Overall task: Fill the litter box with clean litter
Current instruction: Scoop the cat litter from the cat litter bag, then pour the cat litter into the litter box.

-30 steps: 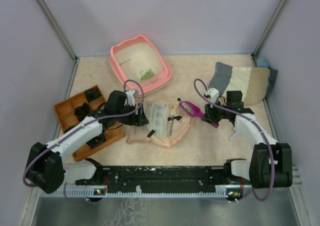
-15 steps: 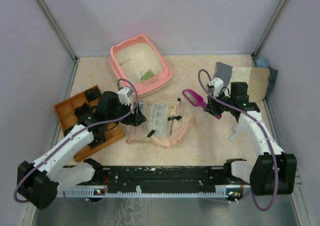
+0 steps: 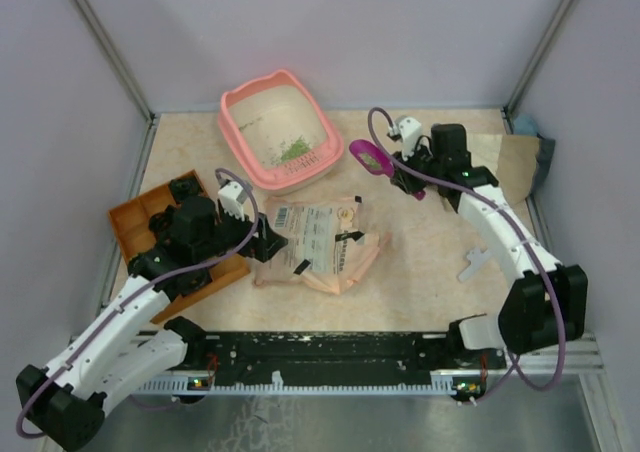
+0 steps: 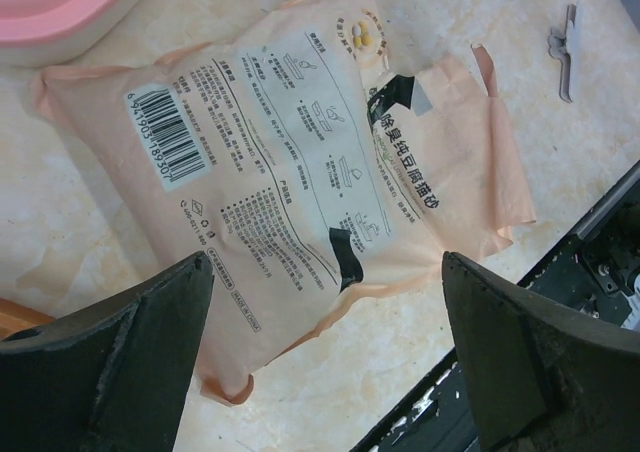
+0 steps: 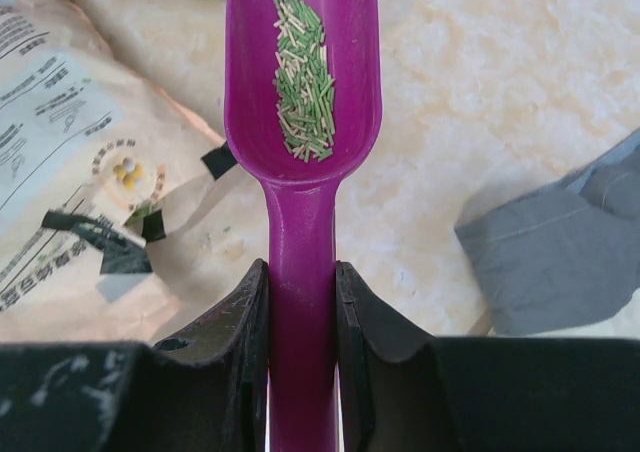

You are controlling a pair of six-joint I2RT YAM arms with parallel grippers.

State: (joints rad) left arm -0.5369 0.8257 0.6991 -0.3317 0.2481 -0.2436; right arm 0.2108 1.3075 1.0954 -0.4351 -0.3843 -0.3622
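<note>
The salmon-pink litter box stands at the back centre, with a small pile of green litter inside. My right gripper is shut on the handle of a magenta scoop, held in the air just right of the box. In the right wrist view the scoop holds green granules in its bowl. My left gripper is open and empty, above the left edge of the beige litter bag, which fills the left wrist view.
An orange compartmented tray with black parts sits at the left, under my left arm. A grey and beige cloth lies at the back right. A small grey clip lies on the table at the right.
My right gripper has carried the scoop up and toward the back, from beside the bag to just right of the litter box. My left arm has moved up.
</note>
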